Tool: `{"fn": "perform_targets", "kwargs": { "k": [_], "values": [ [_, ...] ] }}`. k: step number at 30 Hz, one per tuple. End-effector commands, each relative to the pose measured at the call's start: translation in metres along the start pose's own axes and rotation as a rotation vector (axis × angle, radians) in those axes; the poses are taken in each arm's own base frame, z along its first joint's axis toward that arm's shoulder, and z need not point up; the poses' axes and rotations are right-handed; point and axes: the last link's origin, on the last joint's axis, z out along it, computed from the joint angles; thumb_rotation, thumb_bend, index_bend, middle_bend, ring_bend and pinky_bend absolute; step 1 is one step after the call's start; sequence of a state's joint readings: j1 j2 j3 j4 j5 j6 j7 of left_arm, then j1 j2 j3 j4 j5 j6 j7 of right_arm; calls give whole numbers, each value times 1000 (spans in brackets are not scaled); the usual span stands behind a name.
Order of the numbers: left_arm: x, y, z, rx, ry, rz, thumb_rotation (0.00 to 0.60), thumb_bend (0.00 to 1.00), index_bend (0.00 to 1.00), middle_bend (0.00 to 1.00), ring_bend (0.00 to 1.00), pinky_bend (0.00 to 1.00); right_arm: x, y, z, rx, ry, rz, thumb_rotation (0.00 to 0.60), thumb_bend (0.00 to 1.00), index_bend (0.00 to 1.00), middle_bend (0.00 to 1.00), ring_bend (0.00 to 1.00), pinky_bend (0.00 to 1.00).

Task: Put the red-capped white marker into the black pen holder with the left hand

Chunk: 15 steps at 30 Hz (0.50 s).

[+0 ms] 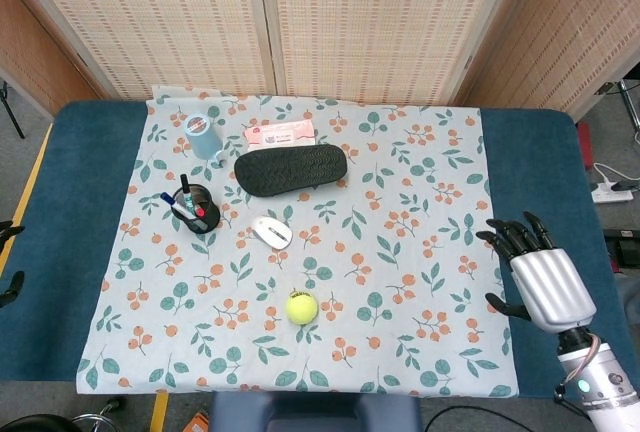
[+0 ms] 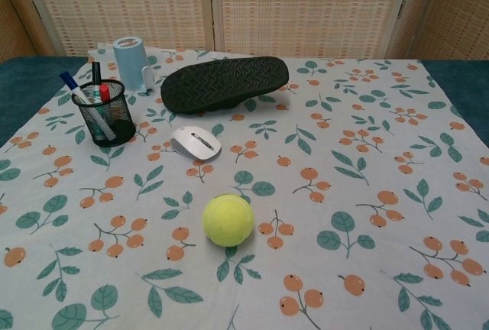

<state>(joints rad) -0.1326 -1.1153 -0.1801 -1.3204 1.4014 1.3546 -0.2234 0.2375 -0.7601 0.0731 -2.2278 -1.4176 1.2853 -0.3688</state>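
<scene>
Woven cane screens back the room in the head view, and a blue-topped table [image 1: 60, 202] carries a floral tablecloth [image 1: 420, 202] printed with orange berries and green leaves. The right hand [image 1: 535, 277] hovers over the near right edge of the cloth, fingers spread apart, holding nothing and touching nothing. At the far left border only a few dark fingertips of the left hand [image 1: 8, 287] show, too little to tell how it is set. The black pen holder [image 1: 194, 210] stands on the left part of the cloth with the red-capped white marker [image 1: 199, 213] inside it beside other pens. A light blue mug stands farther back, a pink card [image 1: 281, 134] lies to its right, and a black sandal [image 1: 291, 169] lies sole up just nearer. A white mouse [image 1: 271, 231] sits right of the holder, a tennis ball [image 1: 301, 306] nearer.

In the chest view no hand shows. The marker's red cap pokes above the mesh rim of the holder, alongside a blue-capped pen [image 2: 70, 82] leaning left. The mouse lies between holder and ball; the sandal stretches behind it.
</scene>
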Motion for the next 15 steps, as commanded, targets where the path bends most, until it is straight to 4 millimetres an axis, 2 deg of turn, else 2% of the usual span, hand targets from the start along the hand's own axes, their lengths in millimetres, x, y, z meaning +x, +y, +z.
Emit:
{"fn": "perform_targets", "kwargs": {
  "k": [1,10,15],
  "values": [
    [-11,-18,-10,42,-46,-35,600,357,205,129,46,148,-1,1,1,-6,-4,-1,600,98,211,128,129,0],
    [-11,-6,-7,2,-59,-65,600,356,200,130,39,148,-3,2,3,-14,-10,-4,600,98,211,128,130,0],
    [-12,-6,-8,13,-62,-67,600,357,198,130,37,147,-2,2,3,-19,-7,-4,600,98,211,128,130,0]
  ]
}}
